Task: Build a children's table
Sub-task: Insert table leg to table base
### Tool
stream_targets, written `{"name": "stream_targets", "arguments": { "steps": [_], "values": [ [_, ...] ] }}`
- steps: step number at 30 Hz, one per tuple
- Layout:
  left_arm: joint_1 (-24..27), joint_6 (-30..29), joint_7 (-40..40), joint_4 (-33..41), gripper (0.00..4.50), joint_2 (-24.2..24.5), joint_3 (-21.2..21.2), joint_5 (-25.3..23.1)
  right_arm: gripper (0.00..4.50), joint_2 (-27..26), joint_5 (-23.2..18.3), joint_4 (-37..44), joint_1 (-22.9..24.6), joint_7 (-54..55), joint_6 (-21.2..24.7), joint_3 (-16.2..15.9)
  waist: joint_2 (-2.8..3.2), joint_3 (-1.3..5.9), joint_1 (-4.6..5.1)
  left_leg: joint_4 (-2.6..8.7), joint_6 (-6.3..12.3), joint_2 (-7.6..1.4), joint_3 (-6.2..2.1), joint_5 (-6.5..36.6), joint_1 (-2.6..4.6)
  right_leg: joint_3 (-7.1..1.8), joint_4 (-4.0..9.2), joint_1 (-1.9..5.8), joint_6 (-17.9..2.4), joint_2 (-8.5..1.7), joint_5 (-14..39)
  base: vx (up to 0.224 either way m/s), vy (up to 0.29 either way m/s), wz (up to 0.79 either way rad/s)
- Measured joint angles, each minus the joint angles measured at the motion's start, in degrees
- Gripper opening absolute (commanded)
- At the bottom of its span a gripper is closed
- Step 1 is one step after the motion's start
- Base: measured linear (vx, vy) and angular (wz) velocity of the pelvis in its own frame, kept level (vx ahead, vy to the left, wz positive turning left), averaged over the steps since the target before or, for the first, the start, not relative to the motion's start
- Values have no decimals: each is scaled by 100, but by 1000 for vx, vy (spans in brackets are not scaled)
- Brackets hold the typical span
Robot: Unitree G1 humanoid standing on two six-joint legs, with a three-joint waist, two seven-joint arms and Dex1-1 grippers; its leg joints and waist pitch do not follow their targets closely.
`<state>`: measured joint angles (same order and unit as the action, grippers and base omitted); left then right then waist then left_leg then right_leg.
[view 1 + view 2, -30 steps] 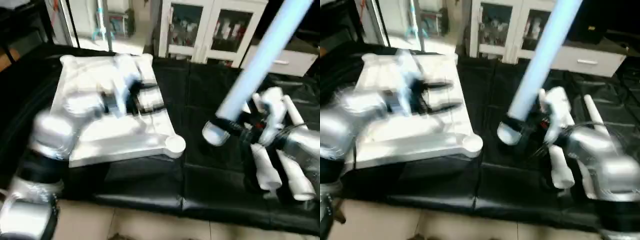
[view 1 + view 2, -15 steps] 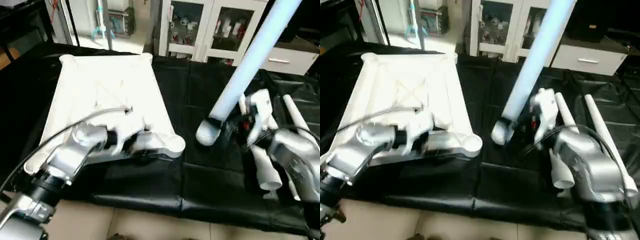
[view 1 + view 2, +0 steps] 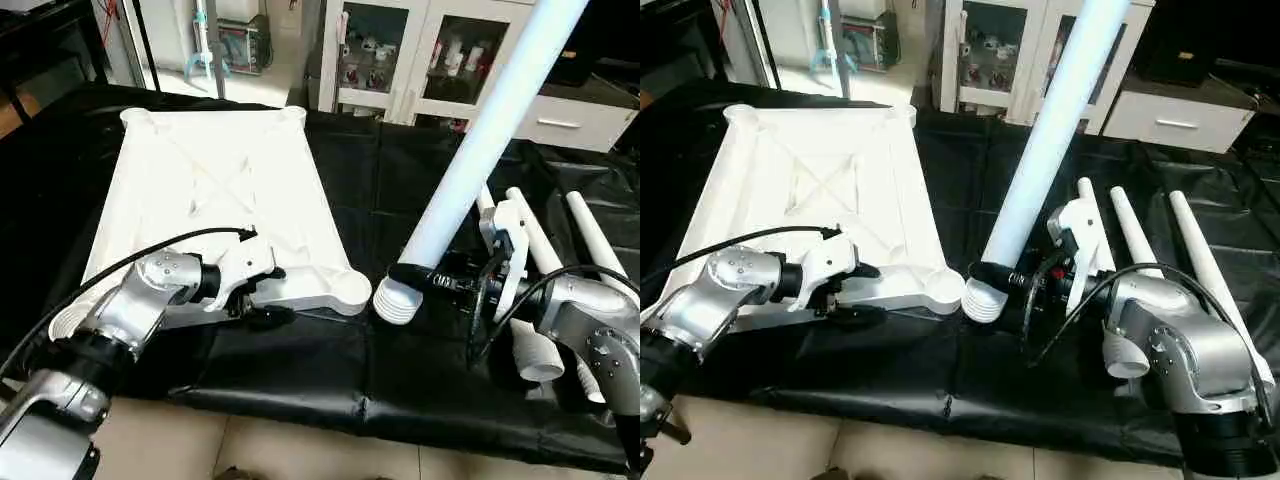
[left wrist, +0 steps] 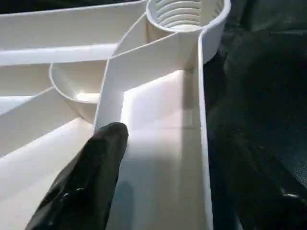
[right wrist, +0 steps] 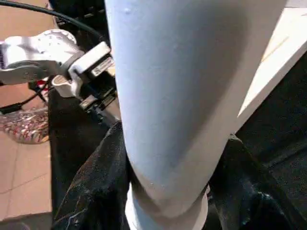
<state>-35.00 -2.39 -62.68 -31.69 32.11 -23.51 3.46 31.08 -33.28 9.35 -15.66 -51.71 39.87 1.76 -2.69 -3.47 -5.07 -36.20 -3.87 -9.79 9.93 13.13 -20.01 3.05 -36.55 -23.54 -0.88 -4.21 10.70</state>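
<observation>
Gripping leg (image 3: 490,150) upright, threaded end near tabletop (image 3: 215,190) corner socket: right hand (image 3: 440,285) | left hand (image 3: 265,295) unclenched, straddling tabletop's near rim

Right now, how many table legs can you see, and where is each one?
4. One leg is shut in the right gripper, threaded end down beside the tabletop corner socket. Three lie on the black cloth at right.
</observation>
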Motion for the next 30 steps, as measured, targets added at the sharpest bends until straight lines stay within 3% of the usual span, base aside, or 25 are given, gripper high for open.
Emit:
{"name": "stream_targets", "arguments": {
  "steps": [6, 9, 10, 14, 16, 30],
  "values": [
    [-47, -3, -291, -87, 252, -13, 8, 1, 186, 55, -1, -2, -2, -44, -4, 0, 0, 0, 6, 0, 0, 0, 0, 0, 0, 0, 1, 1, 0, 0, 0, 0, 0, 0],
    [-56, 15, -359, -125, 245, -26, 10, -3, 186, 55, 6, -22, -9, -45, -4, 0, 0, 0, 6, 1, 0, 0, 0, 0, 1, 0, 2, 1, 0, 0, 0, 0, 0, 0],
    [-58, 29, -367, -131, 216, -30, 10, -14, 186, 55, 6, -32, -9, -45, -4, 1, 0, 0, 5, 1, 0, 0, 0, 0, 0, 0, 2, 1, 0, 0, 0, 0, 0, 0],
    [-127, 98, -405, -244, 200, -91, 2, -118, 186, 61, 6, -54, -28, -45, -5, 0, 0, 0, 4, 1, 0, 0, 1, 0, 1, 0, 1, 6, 0, -1, 0, 0, 0, 0],
    [-147, 120, -415, -268, 162, -95, -11, -211, 186, 61, 5, -72, -88, -47, -6, 0, 0, 0, 5, 1, 0, 0, 1, 0, 1, 0, 1, 10, 0, -1, 0, 0, 0, 0],
    [-156, 157, -555, -163, 70, -111, -76, -492, 186, -104, 126, -510, -475, 60, -157, -14, -5, 8, 9, 8, -1, 0, 4, 0, 4, 0, 4, 19, 1, -3, 1, 0, 0, 0]
  ]
}}
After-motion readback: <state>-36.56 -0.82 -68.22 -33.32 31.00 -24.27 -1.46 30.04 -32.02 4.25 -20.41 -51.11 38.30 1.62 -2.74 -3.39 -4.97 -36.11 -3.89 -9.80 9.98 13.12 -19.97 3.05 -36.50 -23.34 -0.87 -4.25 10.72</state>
